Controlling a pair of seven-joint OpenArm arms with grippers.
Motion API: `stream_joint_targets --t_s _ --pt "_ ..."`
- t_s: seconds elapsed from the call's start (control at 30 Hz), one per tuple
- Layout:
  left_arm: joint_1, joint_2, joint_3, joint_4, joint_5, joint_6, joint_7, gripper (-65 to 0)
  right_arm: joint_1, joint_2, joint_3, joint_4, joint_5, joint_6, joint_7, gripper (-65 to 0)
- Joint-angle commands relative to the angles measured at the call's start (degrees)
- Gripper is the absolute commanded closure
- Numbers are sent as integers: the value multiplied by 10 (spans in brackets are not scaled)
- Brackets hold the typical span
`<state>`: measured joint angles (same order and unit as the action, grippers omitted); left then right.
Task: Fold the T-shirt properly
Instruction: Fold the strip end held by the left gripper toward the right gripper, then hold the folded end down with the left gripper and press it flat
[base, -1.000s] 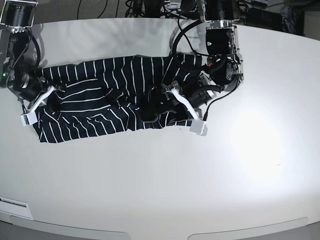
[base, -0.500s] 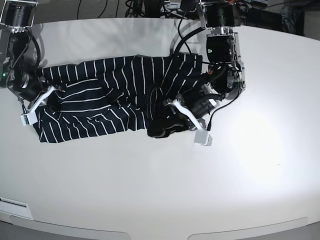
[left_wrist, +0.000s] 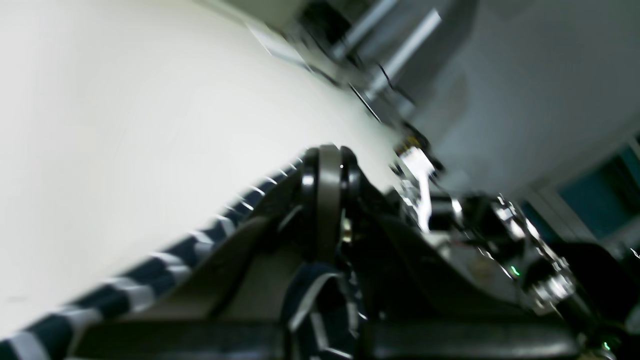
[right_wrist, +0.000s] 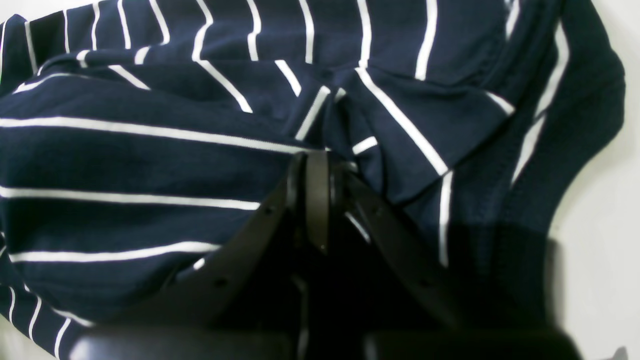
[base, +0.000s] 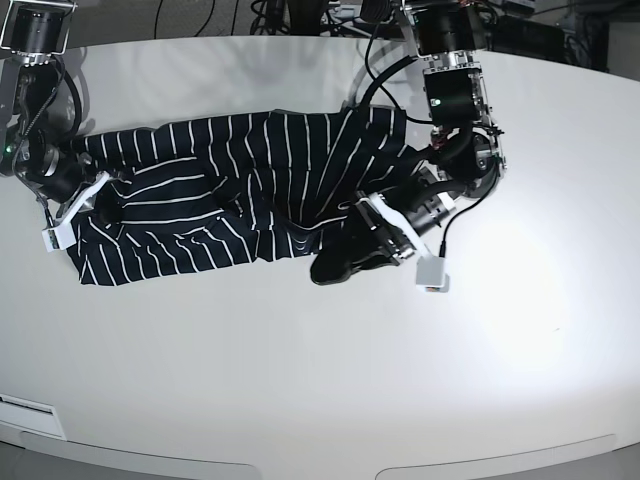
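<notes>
Black fingers meet at their tips on the left gripper (left_wrist: 327, 152), and we see it closed, with no cloth visible between the tips. In the base view, it reaches in from the right side, slanting down so that its tips lie at the front edge of the striped cloth; whether they touch it, we cannot tell. The right gripper (right_wrist: 315, 159), at the far left of the base view, is closed too. Its tips come down against the cloth, where creases gather around them, but we cannot tell whether a fold is pinched between them.

Around and between the two grippers we find the short-sleeved T-shirt (base: 240, 145), navy-black with thin white stripes. It forms a long, rumpled band across the left and middle of the white table (base: 300, 370). Close to the right gripper, we see stripes running in several directions over layered folds, with a loose, rounded fold beside the fingertips. Toward the middle, the fabric bunches into small ridges. At its right end, part of the shirt is hidden beneath the left arm (base: 460, 120). Farther out, dark cables (base: 275, 15) curl along the table's back edge.
</notes>
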<state>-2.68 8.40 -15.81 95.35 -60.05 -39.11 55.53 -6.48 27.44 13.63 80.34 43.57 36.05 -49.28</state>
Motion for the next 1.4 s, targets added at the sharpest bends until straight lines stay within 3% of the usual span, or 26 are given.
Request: stream_joint_targets --t_s 0.0,0.13,0.33,0.57,0.8,1.03,1.37 --pt "-10 -6 -11 12 -15 -9 -10 0 -13 -1 -10 -9 -43 -2 -75 0" --pt "-3 -42 -49 12 16 28 5 0 -13 -1 -10 -9 -43 -2 -75 0" --pt "35 -83 -35 12 113 95 12 0 -13 -1 -10 -9 -43 -2 -74 0" --pt "49 -85 5 12 80 86 80 0 -12 -1 -10 -9 -43 -2 -73 0" --pt "47 -85 74 12 -55 2 139 0 -13 -1 -10 -9 -43 -3 -73 0" --pt "44 -85 108 12 -36 -3 115 0 -13 -1 -10 -9 -44 -11 -73 0" --pt "30 -127 56 39 -31 -8 141 0 -13 -1 -10 -9 -44 -11 -74 0"
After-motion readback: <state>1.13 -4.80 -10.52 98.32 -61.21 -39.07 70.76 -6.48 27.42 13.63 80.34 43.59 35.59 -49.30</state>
